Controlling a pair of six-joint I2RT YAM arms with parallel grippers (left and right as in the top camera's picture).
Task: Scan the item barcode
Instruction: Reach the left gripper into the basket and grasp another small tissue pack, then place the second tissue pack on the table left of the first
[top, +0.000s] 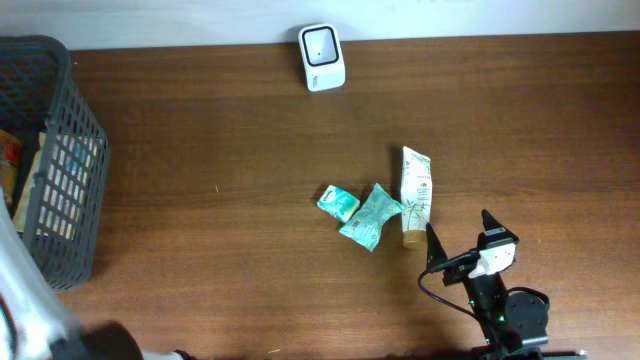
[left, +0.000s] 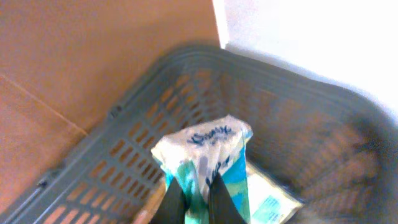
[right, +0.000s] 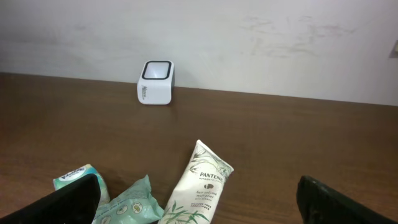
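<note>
Brown wood bench (top: 200, 120) runs up to a white wall, with the white scanner (top: 321, 57) standing at the upper centre of the overhead frame and a grey slatted basket (top: 60, 150) at the far left edge. Right of centre lie three things close together: a small teal packet (top: 338, 202), a teal sachet (top: 372, 216) touching it or nearly so, and a Pantene tube (top: 415, 195) just beside the sachet.

The left claw (left: 196, 190) is up above the basket, its two dark fingers pinched together on the lower end of a Kleenex tissue pack (left: 202, 152), which stands roughly upright in the lower middle of the left wrist frame. Another flat package lies under it. The right claw (top: 458, 228) sits at the lower right of the overhead frame, its fingers spread wide with nothing between them, pointing toward the tube and apart from it.

By my reading, the step in hand is the pick: the pack is gripped and already out of the basket. Next, it needs carrying across to the bench and setting down by the other items. No barcode shows on the visible face, so the pack will probably need turning until the printed code faces the scanner window. The grip is low on a soft pack, which may sag or slip while being moved.
</note>
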